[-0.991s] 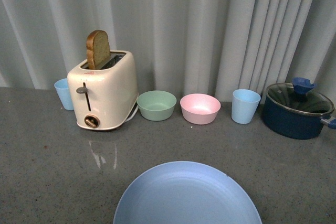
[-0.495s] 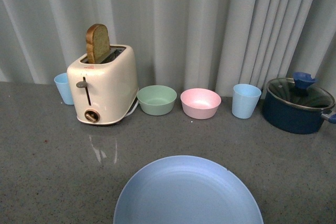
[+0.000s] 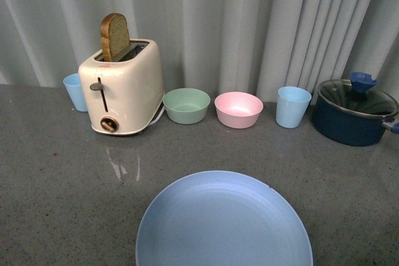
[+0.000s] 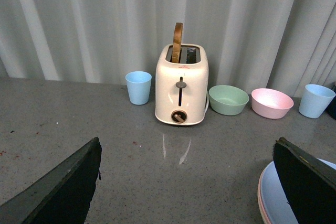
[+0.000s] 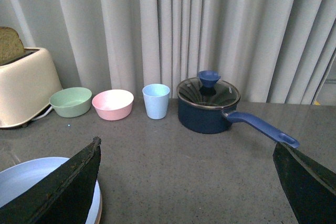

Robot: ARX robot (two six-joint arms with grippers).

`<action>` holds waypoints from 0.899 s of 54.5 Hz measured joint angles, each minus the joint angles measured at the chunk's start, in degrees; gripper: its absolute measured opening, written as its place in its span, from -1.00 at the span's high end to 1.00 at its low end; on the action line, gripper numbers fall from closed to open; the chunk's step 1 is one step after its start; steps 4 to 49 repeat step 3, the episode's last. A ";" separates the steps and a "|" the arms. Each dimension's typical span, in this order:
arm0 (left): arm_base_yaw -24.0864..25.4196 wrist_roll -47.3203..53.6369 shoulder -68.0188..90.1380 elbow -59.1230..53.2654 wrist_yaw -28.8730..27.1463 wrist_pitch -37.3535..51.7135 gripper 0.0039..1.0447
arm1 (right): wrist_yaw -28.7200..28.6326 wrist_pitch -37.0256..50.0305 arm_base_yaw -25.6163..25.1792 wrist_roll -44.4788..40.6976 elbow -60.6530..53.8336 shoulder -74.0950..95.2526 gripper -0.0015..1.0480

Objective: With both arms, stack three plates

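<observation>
A light blue plate (image 3: 224,222) lies at the near edge of the grey counter, top of a stack. In the left wrist view the same plate (image 4: 274,200) has a pink rim (image 4: 260,192) showing under it. Seen from the right wrist, the light blue plate (image 5: 26,179) sits on a thin warm-coloured rim (image 5: 99,208). No beige plate can be told apart. My left gripper (image 4: 186,182) is open over bare counter beside the stack. My right gripper (image 5: 186,182) is open too, with nothing between its fingers, on the stack's other side. Neither arm shows in the front view.
Along the curtain stand a cream toaster (image 3: 121,88) with a slice of bread, a light blue cup (image 3: 75,91), a mint-green bowl (image 3: 186,105), a pink bowl (image 3: 238,109), another light blue cup (image 3: 293,106) and a dark blue lidded pot (image 3: 354,111) with a long handle (image 5: 260,128).
In the front view everything on the counter has slid upward in the picture, and more of the light blue plate shows. Nothing on the counter has moved.
</observation>
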 joint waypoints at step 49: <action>0.00 0.00 0.00 0.00 0.02 0.00 -0.87 | 0.00 0.00 0.00 0.00 0.00 0.00 -0.86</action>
